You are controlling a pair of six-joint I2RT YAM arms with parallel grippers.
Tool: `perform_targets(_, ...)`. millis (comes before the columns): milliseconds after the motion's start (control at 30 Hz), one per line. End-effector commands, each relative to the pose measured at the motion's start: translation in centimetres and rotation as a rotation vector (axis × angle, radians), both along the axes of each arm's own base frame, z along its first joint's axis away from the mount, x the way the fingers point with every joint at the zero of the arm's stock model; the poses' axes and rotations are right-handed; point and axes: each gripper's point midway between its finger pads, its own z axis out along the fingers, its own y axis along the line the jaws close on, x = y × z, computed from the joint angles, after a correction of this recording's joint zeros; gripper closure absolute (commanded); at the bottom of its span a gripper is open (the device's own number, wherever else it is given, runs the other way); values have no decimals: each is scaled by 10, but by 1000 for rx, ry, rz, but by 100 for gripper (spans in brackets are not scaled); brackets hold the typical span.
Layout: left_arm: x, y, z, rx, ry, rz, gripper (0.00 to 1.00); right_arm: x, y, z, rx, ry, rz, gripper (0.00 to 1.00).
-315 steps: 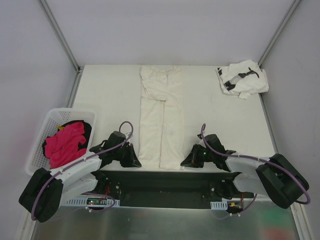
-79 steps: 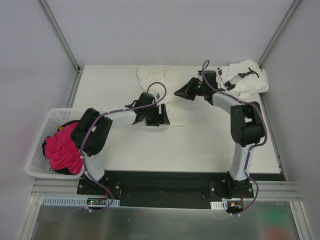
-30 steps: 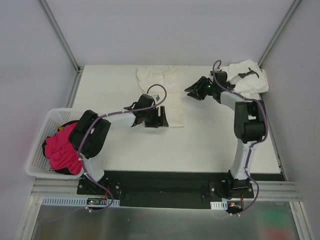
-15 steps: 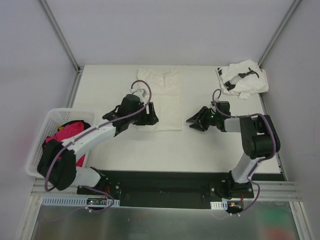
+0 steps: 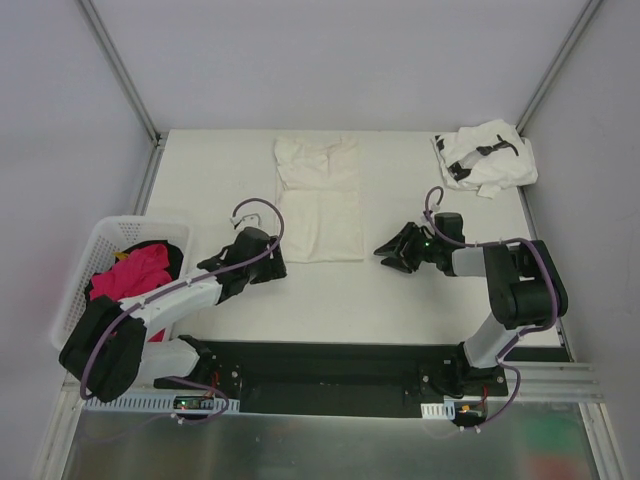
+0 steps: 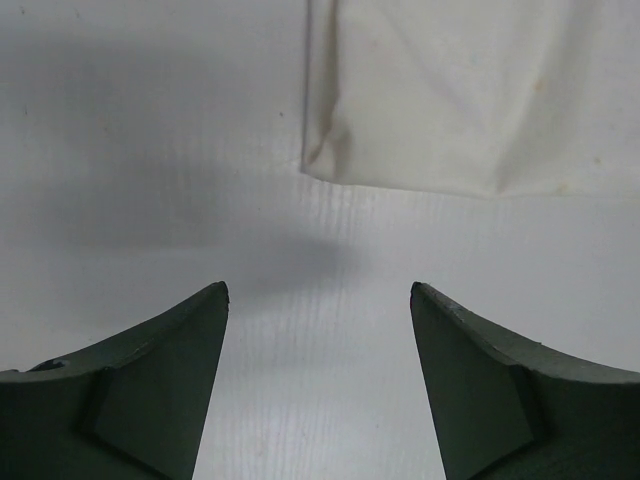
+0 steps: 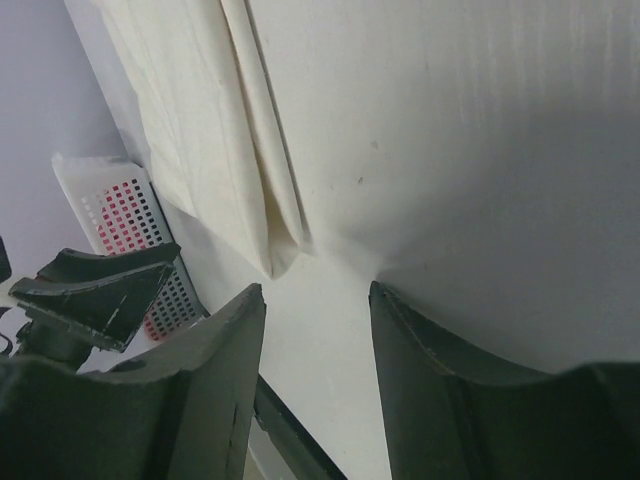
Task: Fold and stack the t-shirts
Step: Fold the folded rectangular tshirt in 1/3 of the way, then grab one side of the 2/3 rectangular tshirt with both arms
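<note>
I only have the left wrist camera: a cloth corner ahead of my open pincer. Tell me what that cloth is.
Observer: It is the near left corner of the cream t-shirt, folded into a rectangle at the far middle of the table.
Operator: Report where the right arm is.
Observer: The right pincer sits open and empty just off the shirt's near right corner, not touching it.
Operator: Find me the other shirt.
Observer: The white t-shirt with black marks lies in the table's far right corner, already folded.
</note>
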Motion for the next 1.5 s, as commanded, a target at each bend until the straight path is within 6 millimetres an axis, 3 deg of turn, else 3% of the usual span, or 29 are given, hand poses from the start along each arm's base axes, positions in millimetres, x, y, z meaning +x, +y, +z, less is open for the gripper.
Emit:
perform_targets(0, 19, 10, -9, 54, -31, 107, 27, 13, 5, 10, 5, -89, 33, 51)
perform_targets(167, 31, 10, -27, 92, -14, 113, 28, 20, 8, 1, 15, -68, 25, 51)
perform_targets(400, 56, 14, -35, 21, -24, 129, 29, 28, 16, -8, 38, -45, 25, 51)
perform_targets(767, 58, 19, -43, -11, -51, 118, 30, 28, 35, -13, 39, -26, 58, 51)
perform_targets(900, 61, 11, -43, -62, -68, 84, 30, 26, 43, -15, 43, -17, 75, 50)
perform_targets(1100, 58, -1, -46, -109, -45, 36, 31, 25, 47, -15, 47, -16, 84, 50)
perform_targets(1233, 41, -14, -52, -189, 32, 1, 33, 22, 47, -17, 42, -11, 85, 50)
perform_targets(1467, 19, -16, -59, -228, 104, -8, 35, 21, 56, -19, 54, -6, 104, 50)
